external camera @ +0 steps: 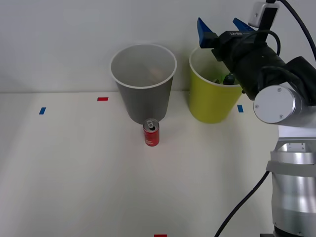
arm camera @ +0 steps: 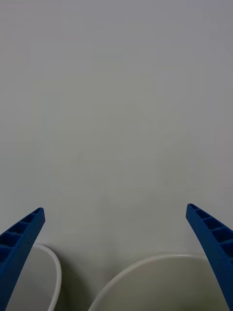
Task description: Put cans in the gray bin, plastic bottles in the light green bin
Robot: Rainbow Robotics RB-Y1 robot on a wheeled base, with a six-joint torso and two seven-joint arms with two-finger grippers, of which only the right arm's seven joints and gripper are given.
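Red can [external camera: 151, 133]: front view, upright on the table [external camera: 74, 173], just before the gray bin [external camera: 143, 84]; light green bin [external camera: 213, 96] beside it, something dark inside. Right gripper [external camera: 220, 27] above its rim, jaws spread, empty. Right wrist view: blue fingers [arm camera: 19, 243] apart over both white rims.

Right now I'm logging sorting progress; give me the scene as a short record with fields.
right gripper: open, empty, above the light green bin
red can: upright on the table, in front of the gray bin
light green bin contents: dark-capped bottle partly visible
still to sort: red can
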